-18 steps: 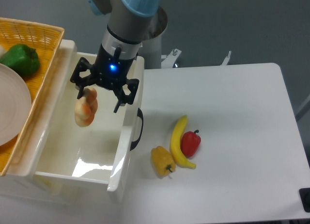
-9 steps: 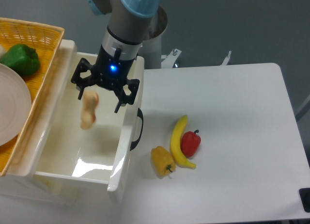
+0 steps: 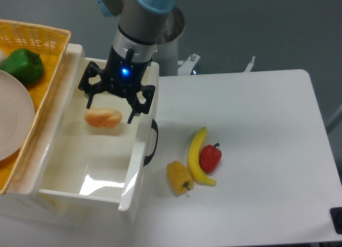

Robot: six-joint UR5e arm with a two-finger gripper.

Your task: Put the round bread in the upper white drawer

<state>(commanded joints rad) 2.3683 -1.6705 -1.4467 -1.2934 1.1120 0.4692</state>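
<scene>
drawer: the upper white drawer (image 3: 133, 177) is glossy thick-rimmed plastic, deep and boxy, with a black handle (image 3: 153, 143) on the front
table stuff: yellow bell pepper (image 3: 179, 177), curved banana (image 3: 196, 157), shiny red pepper (image 3: 210, 157) bunched together
bread: the round bread (image 3: 104, 118), lumpy tan with orange patches, is inside the drawer (looks blurry)
gripper: black gripper (image 3: 110, 105) just above it, fingers spread wide, holding nothing
far left: yellow woven basket (image 3: 45, 41) with a green pepper (image 3: 23, 65)

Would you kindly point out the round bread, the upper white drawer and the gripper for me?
round bread (image 3: 104, 118), fixed camera view, middle of its tan top.
upper white drawer (image 3: 138, 151), fixed camera view, on its right-hand rim.
gripper (image 3: 109, 105), fixed camera view, midway between its open fingertips.
</scene>
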